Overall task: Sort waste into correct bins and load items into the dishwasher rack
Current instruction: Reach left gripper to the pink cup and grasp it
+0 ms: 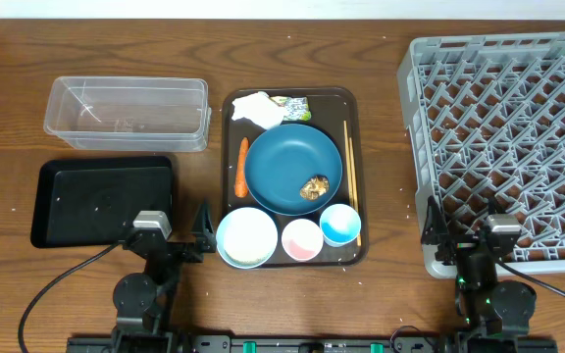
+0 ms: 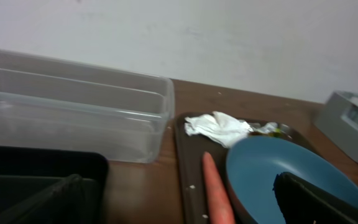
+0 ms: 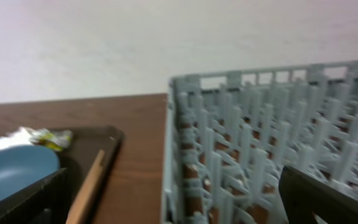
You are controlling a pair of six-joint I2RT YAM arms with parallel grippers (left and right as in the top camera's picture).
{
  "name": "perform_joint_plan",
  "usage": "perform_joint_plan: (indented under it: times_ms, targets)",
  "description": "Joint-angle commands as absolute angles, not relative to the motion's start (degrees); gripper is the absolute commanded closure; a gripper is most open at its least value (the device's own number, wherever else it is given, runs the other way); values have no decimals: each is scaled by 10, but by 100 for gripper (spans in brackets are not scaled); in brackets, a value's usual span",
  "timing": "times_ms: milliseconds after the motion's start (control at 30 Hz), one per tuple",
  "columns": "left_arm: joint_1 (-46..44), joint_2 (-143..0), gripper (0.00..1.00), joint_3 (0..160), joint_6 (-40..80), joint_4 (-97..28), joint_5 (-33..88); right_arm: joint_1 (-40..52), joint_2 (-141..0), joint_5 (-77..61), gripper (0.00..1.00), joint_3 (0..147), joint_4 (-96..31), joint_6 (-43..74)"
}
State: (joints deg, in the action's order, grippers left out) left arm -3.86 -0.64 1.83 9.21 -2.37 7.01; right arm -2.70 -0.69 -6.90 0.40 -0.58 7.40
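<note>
Looks like a robotics lab bench, folks: a wood-grain surface (image 1: 8, 108) against a bare white wall (image 2: 241, 37), left arm (image 1: 145, 260) and right arm (image 1: 488, 270) stationed at its front edge, a dishwasher rack (image 1: 503, 127) and a laid-out brown serving tray (image 1: 327, 108).

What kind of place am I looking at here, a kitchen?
Probably a test bench staged as a dish-clearing station, not a real kitchen: a tray with a dirty plate and a dishwasher rack on a wooden table.

Wooden table (image 1: 381, 147) under tub (image 1: 126, 113), black tray (image 1: 101, 201), serving tray (image 1: 332, 108), rack (image 1: 503, 137)
</note>
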Motion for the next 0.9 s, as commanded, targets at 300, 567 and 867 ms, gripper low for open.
perform_joint_plan:
  times_ms: [300,567,867]
  targets:
    - [-41,-97,2,274,77,-225,115,-32,-54,-142,1,189,-115,132]
    - [-41,-354,2,543,76,-468,116,-32,-321,-189,1,394,-262,125]
    - [-41,-532,2,697,90,-583,154,-32,-628,-212,1,586,-448,104]
